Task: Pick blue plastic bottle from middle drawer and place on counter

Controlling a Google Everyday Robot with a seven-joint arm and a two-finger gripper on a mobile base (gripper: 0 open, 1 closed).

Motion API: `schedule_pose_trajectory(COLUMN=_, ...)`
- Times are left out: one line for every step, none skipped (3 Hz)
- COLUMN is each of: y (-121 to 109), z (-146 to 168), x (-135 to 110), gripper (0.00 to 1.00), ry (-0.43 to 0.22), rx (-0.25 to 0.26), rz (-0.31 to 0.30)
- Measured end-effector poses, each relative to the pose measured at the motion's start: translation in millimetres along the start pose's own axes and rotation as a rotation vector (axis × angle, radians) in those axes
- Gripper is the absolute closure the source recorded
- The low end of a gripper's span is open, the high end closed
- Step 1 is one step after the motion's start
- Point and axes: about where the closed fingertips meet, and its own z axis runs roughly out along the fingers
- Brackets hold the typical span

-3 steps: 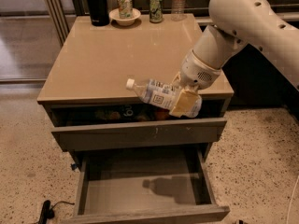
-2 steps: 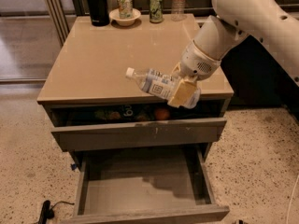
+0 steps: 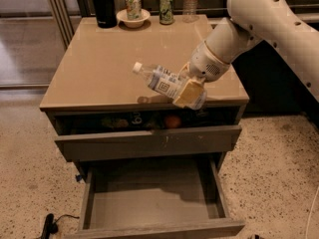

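The cream two-finger gripper (image 3: 189, 92) clamps the clear blue plastic bottle (image 3: 160, 80) by its base, tilted over the glossy beige counter (image 3: 99, 59) for set-down; the grey wooden middle drawer (image 3: 149, 199) stands open

— Room on the counter (image 3: 99, 63)?
— Front and middle lie open; flask (image 3: 103, 6), bowl (image 3: 133, 20), can (image 3: 166, 8) and a clear bottle (image 3: 190, 1) line the back (gripper (image 3: 188, 92), clasping the blue plastic bottle (image 3: 162, 81), hangs above the front-right edge).
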Motion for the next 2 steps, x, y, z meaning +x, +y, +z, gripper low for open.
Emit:
schedule_pose_trajectory(y=-9.0, z=0.2, x=-8.5, gripper=1.00, ry=-0.104, rx=0.053, rz=-0.010)
schedule_pose_trajectory(y=-11.2, z=-4.3, x=-15.1, gripper=1.00, ry=-0.152, rx=0.081, rz=-0.032)
